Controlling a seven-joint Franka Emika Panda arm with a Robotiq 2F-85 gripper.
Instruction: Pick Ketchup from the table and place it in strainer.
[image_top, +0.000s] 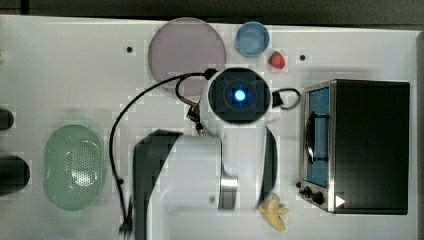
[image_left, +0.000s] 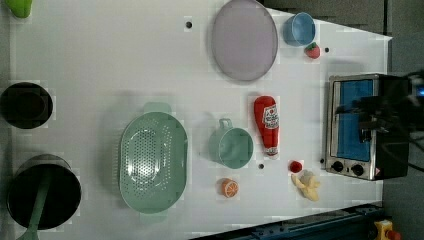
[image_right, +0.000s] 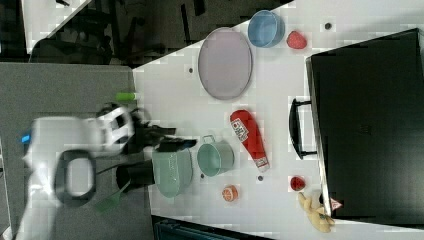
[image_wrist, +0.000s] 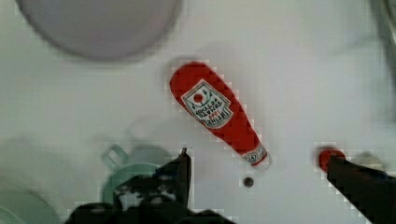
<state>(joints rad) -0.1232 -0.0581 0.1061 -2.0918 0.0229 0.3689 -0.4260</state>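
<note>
My gripper (image_wrist: 257, 172) is spread wide with nothing between its fingers (image_wrist: 183, 170), hanging above the counter (image_left: 100, 55) just short of the ketchup (image_wrist: 217, 112). Going left to right in the left view, I see two dark pots (image_left: 26, 105) at the counter's edge, then the strainer (image_left: 152, 160), a pale green oval basket with nothing in it. Next comes a round green cup (image_left: 232, 146) with an orange slice (image_left: 229, 188) below it. The ketchup (image_left: 267, 125) lies flat on the counter just beside the cup's right side, well apart from the strainer, its narrow capped end pointing toward the left view's bottom. Above it sits a mauve plate (image_left: 244, 39), then a blue bowl (image_left: 300, 29) and a strawberry (image_left: 313, 50). A small red ball (image_left: 296, 166) and a peeled banana (image_left: 307, 185) lie near the toaster oven (image_left: 357, 127) at the left view's right.
</note>
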